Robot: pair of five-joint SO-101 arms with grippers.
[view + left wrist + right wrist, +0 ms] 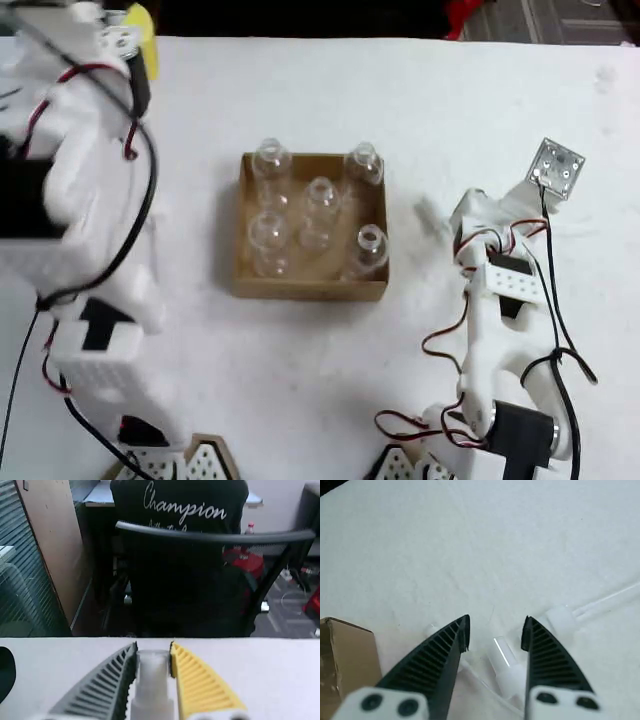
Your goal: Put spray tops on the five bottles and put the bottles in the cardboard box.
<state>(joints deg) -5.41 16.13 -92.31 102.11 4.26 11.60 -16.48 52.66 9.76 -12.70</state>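
Five clear bottles without tops stand in the cardboard box at the table's middle, among them one at the back left and one at the front right. My left gripper, one finger grey and one yellow, is shut on a white spray top near the table's far left edge. My right gripper hangs open just right of the box, low over a white spray top lying on the table. A second spray top with a long thin tube lies close beside it.
The box's corner lies close to the right gripper's fingers. Beyond the table's far edge stands a dark chair with a person seated behind it. The left arm's white body covers the table's left side.
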